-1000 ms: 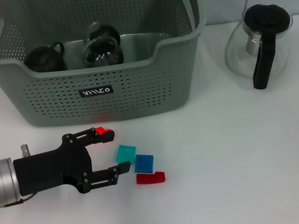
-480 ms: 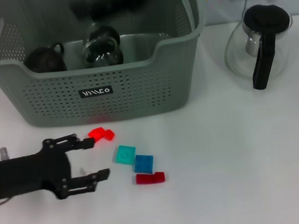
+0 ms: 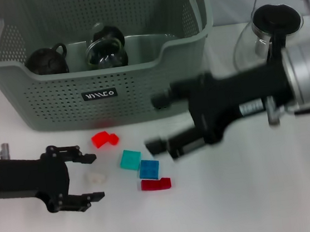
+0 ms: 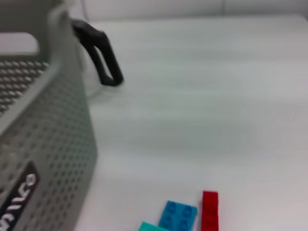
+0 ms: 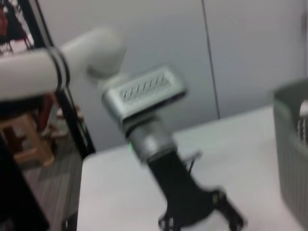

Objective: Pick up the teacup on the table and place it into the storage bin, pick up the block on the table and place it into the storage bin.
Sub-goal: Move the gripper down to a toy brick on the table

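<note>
the left gripper (image 3: 86,177) is held open and empty over the table; a small white block (image 3: 96,177) lies between its fingertips. the right gripper (image 3: 159,124) is spread open before the storage bin (image 3: 141,89), the teal block (image 3: 130,159) just beside its lower finger.

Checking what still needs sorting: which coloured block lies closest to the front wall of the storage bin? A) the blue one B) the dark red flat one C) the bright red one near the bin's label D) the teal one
C: in the head view the bright red block lies just in front of the storage bin, while the teal block, blue block and dark red block lie farther out.
</note>
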You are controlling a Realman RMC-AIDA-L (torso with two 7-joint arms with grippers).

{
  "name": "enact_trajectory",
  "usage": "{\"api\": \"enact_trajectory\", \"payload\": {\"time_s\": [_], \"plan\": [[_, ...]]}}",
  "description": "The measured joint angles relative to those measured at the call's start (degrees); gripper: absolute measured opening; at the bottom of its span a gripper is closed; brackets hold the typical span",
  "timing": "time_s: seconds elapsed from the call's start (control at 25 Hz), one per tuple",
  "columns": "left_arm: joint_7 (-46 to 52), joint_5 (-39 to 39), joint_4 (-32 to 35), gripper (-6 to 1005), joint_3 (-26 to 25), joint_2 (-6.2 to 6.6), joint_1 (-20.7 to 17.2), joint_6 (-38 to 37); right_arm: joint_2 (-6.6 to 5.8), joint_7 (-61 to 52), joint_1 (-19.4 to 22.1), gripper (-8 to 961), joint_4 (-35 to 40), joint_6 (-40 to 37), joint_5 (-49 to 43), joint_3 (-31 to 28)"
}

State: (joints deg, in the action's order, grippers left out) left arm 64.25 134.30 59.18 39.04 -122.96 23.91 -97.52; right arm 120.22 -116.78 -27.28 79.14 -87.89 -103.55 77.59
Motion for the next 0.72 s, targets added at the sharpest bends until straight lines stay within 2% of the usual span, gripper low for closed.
{"api": "enact_trajectory", "payload": {"time_s": [0.12,0.32,0.48,0.72], "plan": [[0.0,1.6,0.5,756,2.7,0.00,1.3,0.9,-0.09,-0.2,0.6,945,0.0,-0.9,-4.5,1.0],[2.3,5.2,0.6,756,6.8,-0.16,3.8,3.4,0.05,-0.4,-1.3,945,-2.5,-0.6,-11.1,0.9],[4.4,7.1,0.6,756,10.8,-0.37,4.5,6.7,0.00,0.0,-3.4,945,-6.9,0.2,-11.3,-0.6],[5.3,9.5,1.7,756,13.6,-0.80,4.9,9.3,0.12,0.1,-5.8,945,-10.4,1.2,-11.4,-0.2]]}}
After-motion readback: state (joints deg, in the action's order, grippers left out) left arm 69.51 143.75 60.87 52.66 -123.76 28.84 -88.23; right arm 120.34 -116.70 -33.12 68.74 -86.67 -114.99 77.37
